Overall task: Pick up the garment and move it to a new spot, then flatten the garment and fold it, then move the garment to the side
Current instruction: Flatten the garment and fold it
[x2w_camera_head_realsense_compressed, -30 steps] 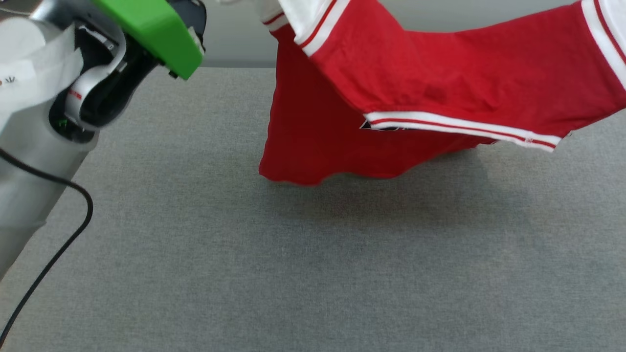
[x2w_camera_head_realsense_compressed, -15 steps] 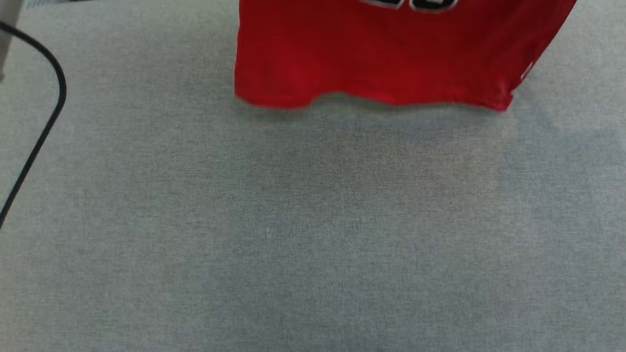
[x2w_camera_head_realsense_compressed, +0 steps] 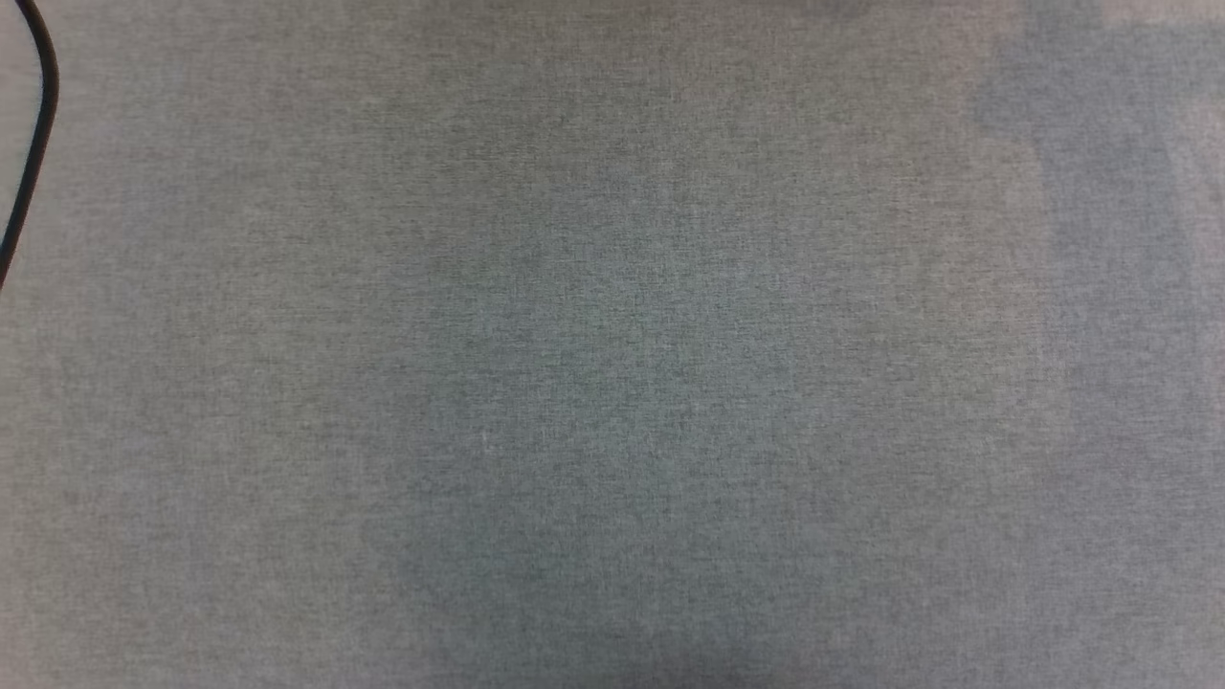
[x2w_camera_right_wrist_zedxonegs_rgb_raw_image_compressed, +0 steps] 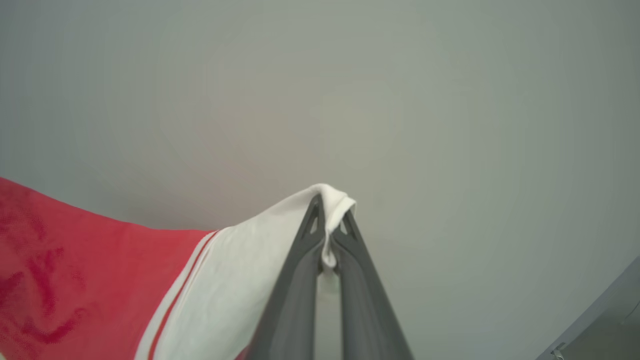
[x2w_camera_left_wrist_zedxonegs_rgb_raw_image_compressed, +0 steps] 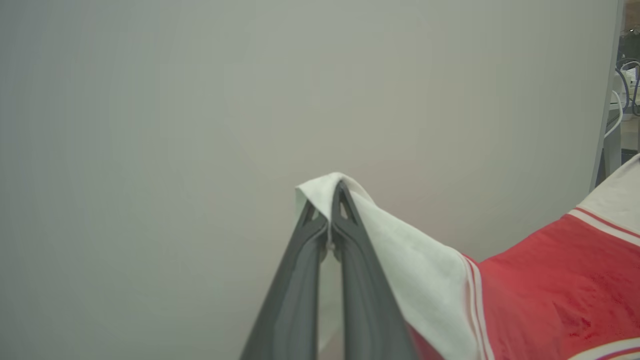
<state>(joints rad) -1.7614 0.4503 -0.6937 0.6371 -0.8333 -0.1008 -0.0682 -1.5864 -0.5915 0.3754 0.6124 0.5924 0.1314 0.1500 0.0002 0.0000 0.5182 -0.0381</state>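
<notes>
Status: pickup is done, judging by the grips. left gripper (x2w_camera_left_wrist_zedxonegs_rgb_raw_image_compressed: 327, 210) is clamped tight on a pinch of white sleeve cloth, which wraps over its fingertips. right gripper (x2w_camera_right_wrist_zedxonegs_rgb_raw_image_compressed: 330, 215) is the same: jaws closed on a fold of white sleeve, with a bit of cloth squeezed out between the fingers

garment (x2w_camera_left_wrist_zedxonegs_rgb_raw_image_compressed: 550, 285) is in the air, strung between the two grippers by its sleeves. From each wrist the white cloth runs down past the striped trim (x2w_camera_left_wrist_zedxonegs_rgb_raw_image_compressed: 472, 300) into the red body, which sags away toward the other arm. Behind both grips there's just a plain pale wall (x2w_camera_left_wrist_zedxonegs_rgb_raw_image_compressed: 150, 125), so both arms look raised well off the work surface

Head view has the grey cloth-covered table (x2w_camera_head_realsense_compressed: 612, 383) and a black cable (x2w_camera_head_realsense_compressed: 38, 124) at its upper left edge. There are soft darker patches on the table, probably shadow. I can't tell from these frames whether the hem hangs free or brushes the table

I read this as mid-carry, in the "move to a new spot" part. I can't tell whether the target spot is reached

Left to do: lay it down, flatten, fold, shift to the side. None of that has started, since the shirt is unfolded and off the table

Containers: no bin, tray or basket anywhere, so nothing to report inside one. The only things holding the garment are the two grips

Main risk I see is the small pinches at the sleeve ends, which could slip under the hanging weight
</notes>
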